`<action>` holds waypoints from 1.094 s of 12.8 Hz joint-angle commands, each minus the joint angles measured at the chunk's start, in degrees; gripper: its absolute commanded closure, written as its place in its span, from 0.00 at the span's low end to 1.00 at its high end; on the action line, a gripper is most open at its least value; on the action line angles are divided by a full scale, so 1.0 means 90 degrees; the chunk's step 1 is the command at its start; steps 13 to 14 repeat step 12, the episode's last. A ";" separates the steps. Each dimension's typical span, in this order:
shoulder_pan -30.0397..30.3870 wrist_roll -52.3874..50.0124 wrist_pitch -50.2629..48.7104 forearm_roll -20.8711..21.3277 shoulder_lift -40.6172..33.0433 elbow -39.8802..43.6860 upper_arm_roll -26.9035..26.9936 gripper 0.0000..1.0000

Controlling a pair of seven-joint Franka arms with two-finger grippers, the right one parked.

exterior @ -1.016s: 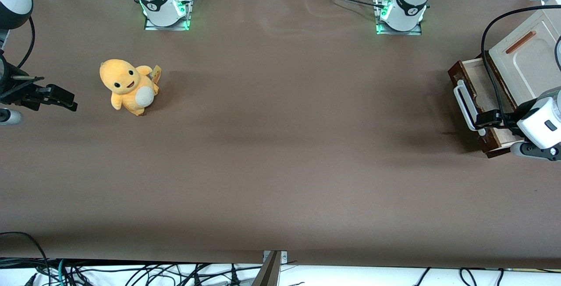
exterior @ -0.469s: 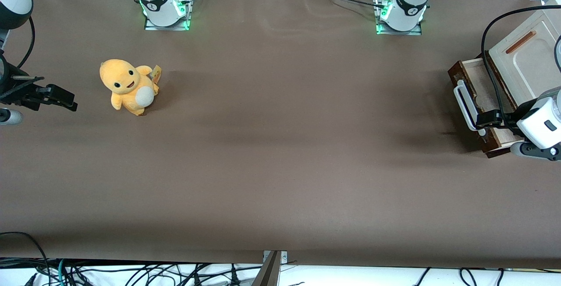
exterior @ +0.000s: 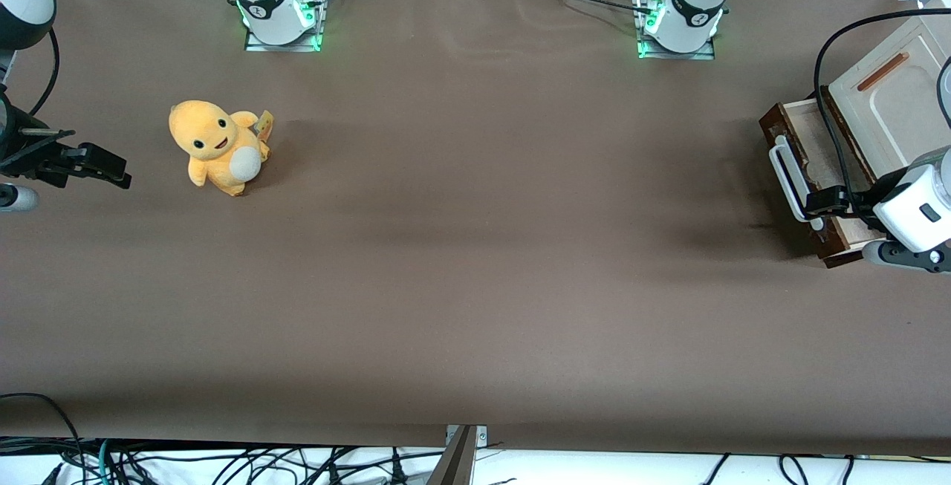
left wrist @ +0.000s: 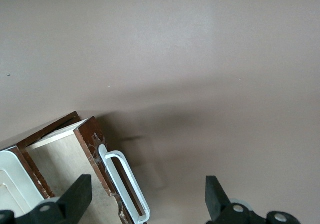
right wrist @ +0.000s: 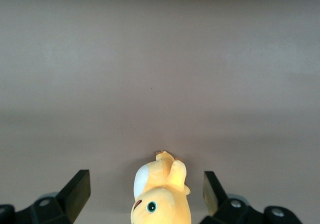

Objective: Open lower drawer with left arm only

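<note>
The lower drawer [exterior: 801,173] has a dark brown wooden front, chipped and rough along its edges, with pale, matt, smooth wood inside. Its white bar handle [left wrist: 125,184] looks like glossy plastic. The left arm [exterior: 915,210] wears a smooth, shiny white shell; its gripper [left wrist: 147,201], spread wide above the handle, is matt black. The table [exterior: 475,262] looks covered in dull brown sheet, faintly wrinkled.

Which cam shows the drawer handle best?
Left wrist view: the handle shows close between the open gripper's fingers, on the drawer. Front view shows it small, the gripper at its nearer end. Right wrist: not visible.
</note>
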 commanded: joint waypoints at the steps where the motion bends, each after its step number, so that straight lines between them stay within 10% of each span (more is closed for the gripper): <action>1: 0.0041 0.0142 -0.0002 -0.0211 -0.0013 0.0064 -0.0002 0.00; 14: 0.0051 0.0162 -0.0002 -0.0515 -0.0023 0.0064 0.0007 0.00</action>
